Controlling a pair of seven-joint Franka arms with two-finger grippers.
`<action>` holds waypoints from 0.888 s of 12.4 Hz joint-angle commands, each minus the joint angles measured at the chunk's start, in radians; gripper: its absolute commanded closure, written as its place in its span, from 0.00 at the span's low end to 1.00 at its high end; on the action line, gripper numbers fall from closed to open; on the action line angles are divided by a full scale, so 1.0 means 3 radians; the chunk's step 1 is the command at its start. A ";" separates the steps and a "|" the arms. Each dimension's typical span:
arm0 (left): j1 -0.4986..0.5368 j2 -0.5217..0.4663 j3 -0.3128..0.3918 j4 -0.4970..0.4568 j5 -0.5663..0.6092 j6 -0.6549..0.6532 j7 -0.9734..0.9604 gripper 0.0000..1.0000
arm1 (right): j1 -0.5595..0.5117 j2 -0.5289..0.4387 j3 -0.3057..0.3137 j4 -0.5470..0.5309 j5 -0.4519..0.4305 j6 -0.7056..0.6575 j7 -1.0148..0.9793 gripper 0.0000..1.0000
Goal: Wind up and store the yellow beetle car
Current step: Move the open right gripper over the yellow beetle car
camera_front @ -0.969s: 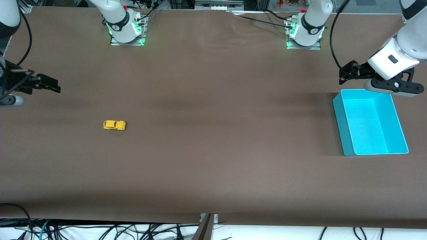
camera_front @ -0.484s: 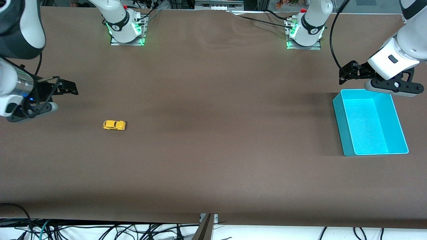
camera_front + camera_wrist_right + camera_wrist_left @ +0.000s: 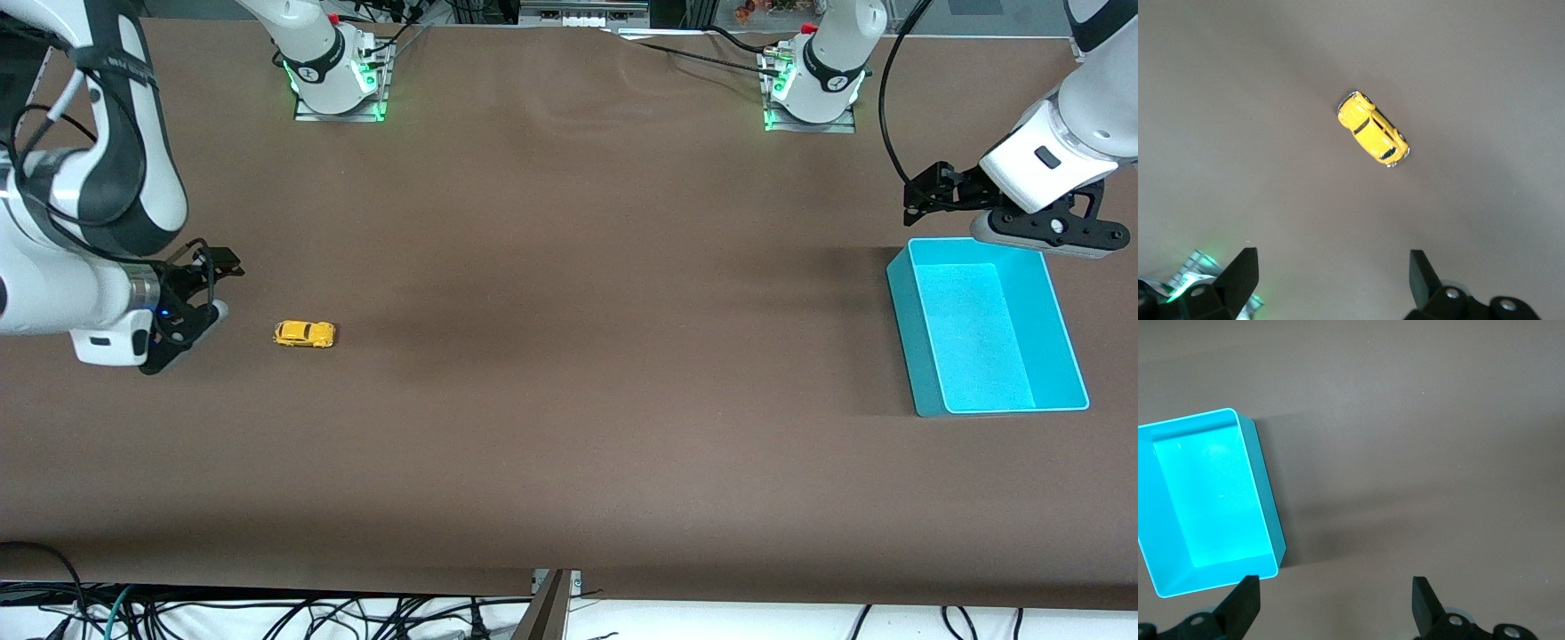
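The yellow beetle car (image 3: 304, 333) stands on its wheels on the brown table toward the right arm's end; it also shows in the right wrist view (image 3: 1373, 129). My right gripper (image 3: 212, 286) is open and empty, up over the table beside the car, apart from it. The turquoise bin (image 3: 985, 325) sits at the left arm's end, empty; it also shows in the left wrist view (image 3: 1205, 500). My left gripper (image 3: 925, 197) is open and empty, over the table just past the bin's corner that lies toward the bases. The left arm waits.
The two arm bases (image 3: 338, 80) (image 3: 811, 89) stand along the table's edge farthest from the front camera. Cables (image 3: 267, 618) hang below the table's near edge. Brown table surface (image 3: 578, 356) stretches between car and bin.
My right arm has swung in from the table's end and come down toward the car. The car, the bin and the left arm have not moved.
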State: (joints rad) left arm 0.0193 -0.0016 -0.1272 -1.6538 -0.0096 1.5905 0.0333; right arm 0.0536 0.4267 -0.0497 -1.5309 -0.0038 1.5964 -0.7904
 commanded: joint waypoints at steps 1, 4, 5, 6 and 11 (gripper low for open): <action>0.0002 0.0041 -0.0021 0.0093 0.0073 -0.0066 -0.0014 0.00 | -0.0010 0.0147 0.0002 -0.0066 0.0013 0.0200 -0.0452 0.00; 0.0002 0.0041 -0.0021 0.0093 0.0073 -0.0066 -0.0019 0.00 | -0.0010 0.0158 0.0002 -0.0474 0.0013 0.0828 -0.0907 0.00; 0.0002 0.0041 -0.0021 0.0093 0.0073 -0.0066 -0.0014 0.00 | -0.0010 0.0158 0.0002 -0.0597 0.0018 0.1037 -0.1071 0.00; 0.0002 0.0046 -0.0021 0.0093 0.0068 -0.0066 -0.0019 0.00 | -0.0010 0.0158 0.0002 -0.0720 0.0018 0.1232 -0.1265 0.00; 0.0002 0.0046 -0.0021 0.0093 0.0073 -0.0066 -0.0019 0.00 | -0.0010 0.0158 0.0012 -0.1160 0.0023 0.2015 -0.2007 0.01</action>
State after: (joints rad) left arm 0.0192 -0.0012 -0.1276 -1.6532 -0.0096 1.5905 0.0333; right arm 0.0536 0.5016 -0.0506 -1.8063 -0.0037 2.1262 -1.3196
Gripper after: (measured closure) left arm 0.000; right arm 0.004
